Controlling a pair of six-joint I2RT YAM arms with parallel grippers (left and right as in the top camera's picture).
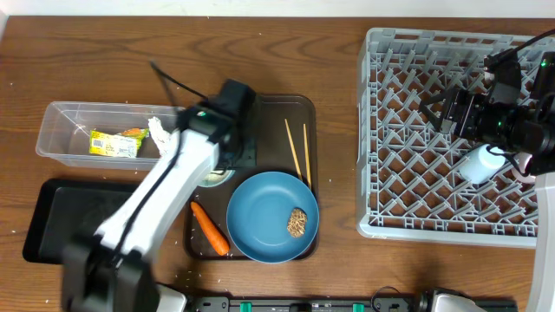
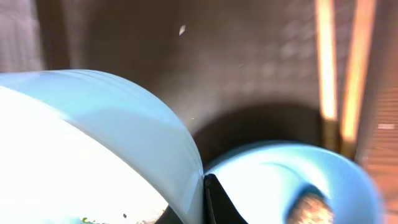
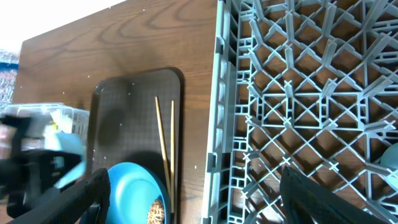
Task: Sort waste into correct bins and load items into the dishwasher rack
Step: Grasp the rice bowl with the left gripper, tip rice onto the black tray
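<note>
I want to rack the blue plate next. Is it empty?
Not empty: in the overhead view, a small brown food lump sits on the blue plate, off its middle.

This is a robot test bench dressed as a kitchen clean-up station. A left arm (image 1: 165, 191) and a right arm (image 1: 512, 117) stand over a wood-grain counter (image 1: 329, 52). The kitchen side shows in a grey dishwasher rack (image 1: 381, 130), a pale blue bowl in the left gripper and a brown serving tray (image 1: 277, 113) carrying a blue plate (image 1: 260, 208), chopsticks (image 1: 294, 149) and carrot (image 1: 209, 228). Beside it are a clear tub (image 1: 61, 130) and a black tray (image 1: 65, 217).
</note>
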